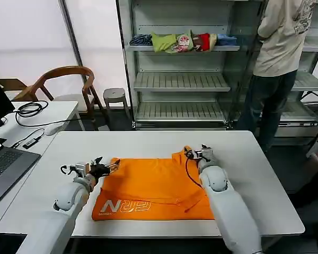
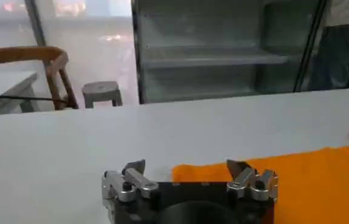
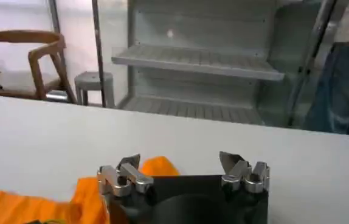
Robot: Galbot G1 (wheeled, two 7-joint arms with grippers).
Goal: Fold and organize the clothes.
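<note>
Because the orange T-shirt [image 1: 153,190] lies spread on the white table [image 1: 254,159] with its white lettering near the front edge, each arm sits at a far corner: left gripper [image 1: 107,168] and right gripper [image 1: 196,154], both spread wide and holding nothing, seemingly ready to pinch the 2 corners for a fold.

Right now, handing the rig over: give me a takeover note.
Left claw: open, at the far left corner of the orange T-shirt, not gripping it.
Right claw: open, at the shirt's far right corner, where a bit of cloth bunches up.
Shirt lies on the white table, partly folded, white lettering near the front left edge.
Done: partial fold.
Left: probably grip both far corners, finish folding, tidy.
</note>
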